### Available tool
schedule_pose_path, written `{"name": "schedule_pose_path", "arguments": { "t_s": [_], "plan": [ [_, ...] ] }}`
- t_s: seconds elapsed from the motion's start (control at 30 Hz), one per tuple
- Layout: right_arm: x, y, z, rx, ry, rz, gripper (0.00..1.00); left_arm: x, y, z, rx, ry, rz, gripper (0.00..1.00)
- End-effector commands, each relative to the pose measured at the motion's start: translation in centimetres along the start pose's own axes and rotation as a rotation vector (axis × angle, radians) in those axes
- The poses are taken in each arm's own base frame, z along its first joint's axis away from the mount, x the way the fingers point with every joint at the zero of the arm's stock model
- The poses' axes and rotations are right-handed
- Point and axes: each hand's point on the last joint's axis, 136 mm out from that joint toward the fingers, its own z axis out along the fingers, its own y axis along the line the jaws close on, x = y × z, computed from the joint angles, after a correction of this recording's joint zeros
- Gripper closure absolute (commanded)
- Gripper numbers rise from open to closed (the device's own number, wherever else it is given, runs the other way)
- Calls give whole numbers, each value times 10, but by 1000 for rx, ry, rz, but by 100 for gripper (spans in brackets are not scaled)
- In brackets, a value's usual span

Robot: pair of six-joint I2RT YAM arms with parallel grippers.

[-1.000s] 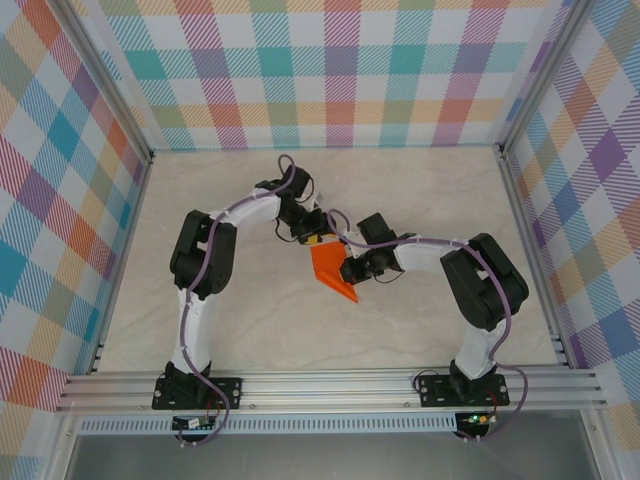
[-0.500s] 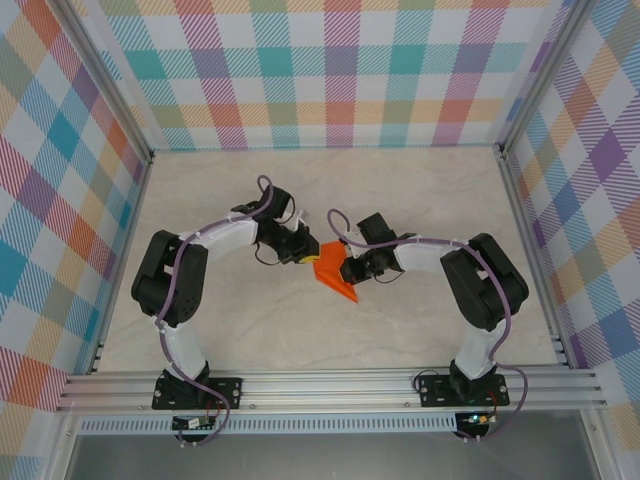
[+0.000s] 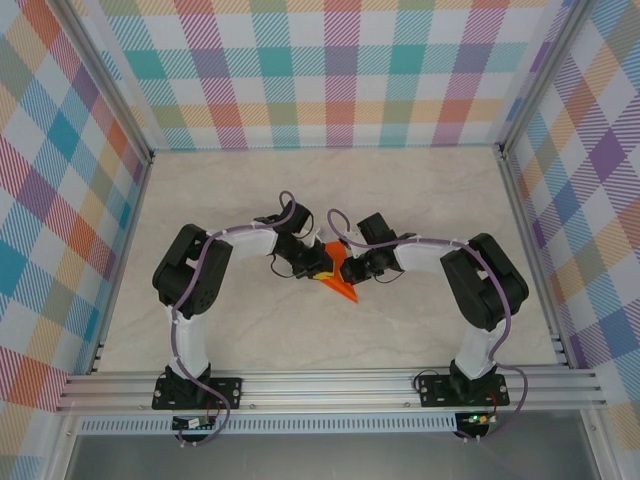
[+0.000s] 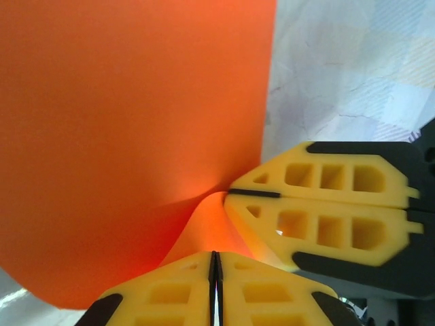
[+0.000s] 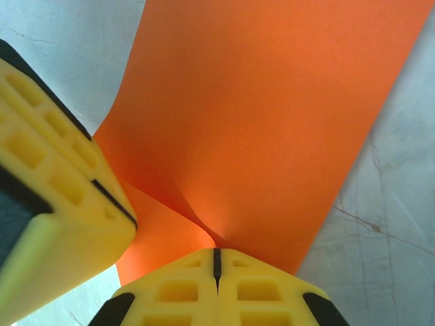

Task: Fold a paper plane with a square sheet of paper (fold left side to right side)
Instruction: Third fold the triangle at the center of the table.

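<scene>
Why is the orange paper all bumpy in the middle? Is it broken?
The paper isn't flat: it buckles into a curved ridge where the right fingers pinch it, close to the left fingers. No tear shows.

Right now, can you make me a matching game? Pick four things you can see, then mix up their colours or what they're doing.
Things:
1. square sheet of paper
2. right gripper
3. table
4. back wall

Matches:
A. pale, with a marble look
B. yellow, shut and pinching something
C. bright orange, bent upward
D. colourful checks

Pairs: 1-C, 2-B, 3-A, 4-D
</scene>
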Motion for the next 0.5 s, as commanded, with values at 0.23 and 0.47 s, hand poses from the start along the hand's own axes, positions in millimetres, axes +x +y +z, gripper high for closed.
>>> {"name": "schedule_pose_path", "arguments": {
  "t_s": [0.23, 0.47],
  "plan": [
    [37, -11, 9, 34, 130, 43, 100, 7, 17, 10, -48, 8, -15, 90],
    [35, -10, 9, 31, 126, 44, 100, 16, 30, 13, -76, 20, -32, 90]
  ]
}}
